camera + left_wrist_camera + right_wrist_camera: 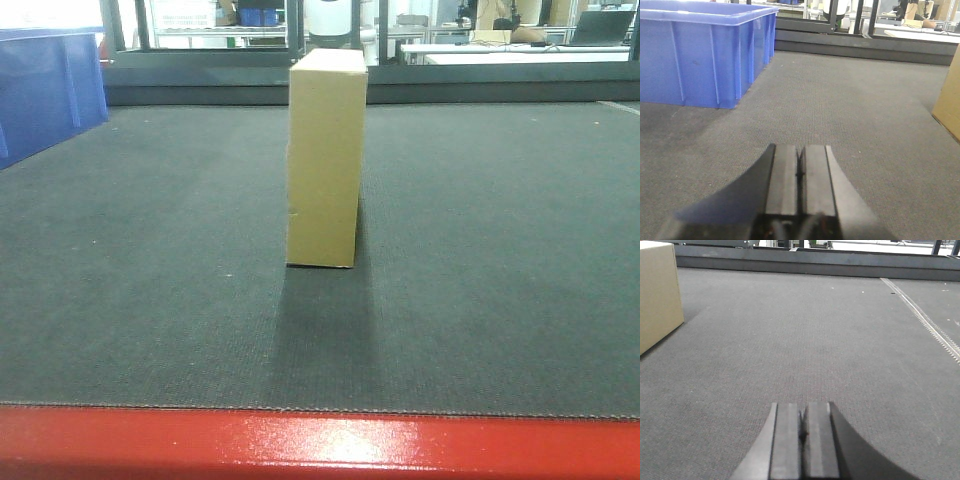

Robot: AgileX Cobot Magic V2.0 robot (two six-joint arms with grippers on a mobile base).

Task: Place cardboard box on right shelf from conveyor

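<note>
The cardboard box (325, 160) is seen standing upright on a narrow end, roughly mid-belt on the conveyor (500, 250), with a slim face turned to the front camera. A shadow (325, 320) is cast from its base toward the glossy red front edge (320, 445). The box is not touched by either claw. A blue bin (45, 85) is placed at the far left of the belt, well apart from the box. A dark frame rail (480, 75) is seen along the far side of the belt, behind the box.

Left wrist view: the left claw (800, 150) is clenched, with its fingers (785, 170) pressed flat together. Only a thin line is left between them and nothing is held. The claw is kept low over the grey belt fabric; contact with the belt cannot be told. The blue bin (700, 55) is seen ahead to the left. The box (949, 107) is seen only as a tan corner cut off at the right edge, well apart from the claw.

Right wrist view: the right claw (802, 407) is likewise clenched, fingers together, nothing grasped. The box (657, 292) is seen at the upper left, resting on the belt, well apart from the claw. A light stitched seam (925, 320) is seen running diagonally across the belt at the right.
</note>
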